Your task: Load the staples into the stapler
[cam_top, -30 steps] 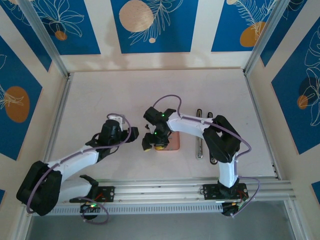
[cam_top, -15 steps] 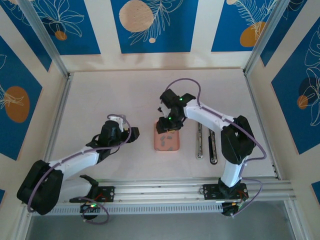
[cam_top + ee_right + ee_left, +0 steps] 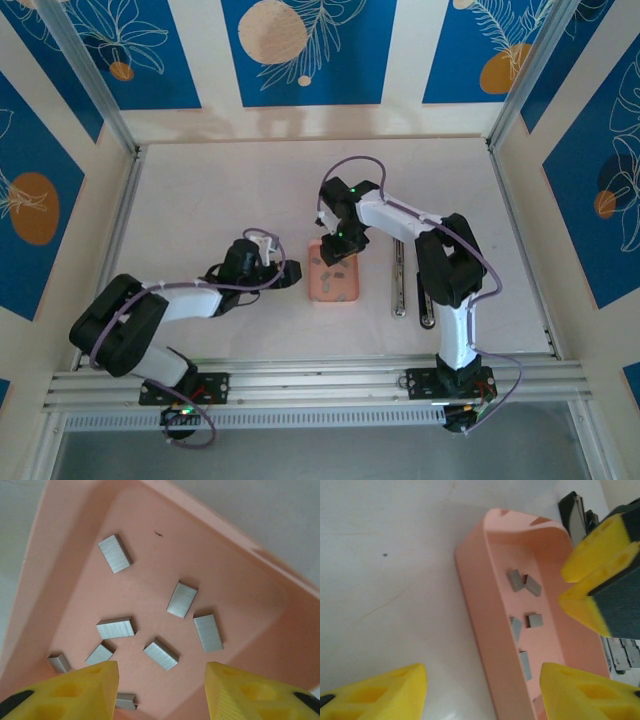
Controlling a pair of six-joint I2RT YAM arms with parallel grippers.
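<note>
Several short grey staples (image 3: 161, 655) lie scattered on the floor of a pink tray (image 3: 225, 550). My right gripper (image 3: 162, 690) hangs open just above them at the tray's far end (image 3: 338, 245), with nothing between its yellow fingers. My left gripper (image 3: 482, 695) is open and low at the tray's left wall (image 3: 485, 625). Both of its fingers are over the table, just outside the tray. The stapler (image 3: 400, 280) lies opened flat to the right of the tray (image 3: 340, 292). In the left wrist view the staples (image 3: 517, 580) and the right gripper's fingers (image 3: 605, 545) show.
The stapler's black part (image 3: 426, 292) lies alongside its metal rail, right of the tray. A raised metal frame (image 3: 300, 375) runs along the near edge, and patterned walls close in the white table (image 3: 220, 200) on three sides.
My right gripper has moved from the tray's near left side to above its far end. My left arm has swung right, which brings its gripper up to the tray's left wall.
</note>
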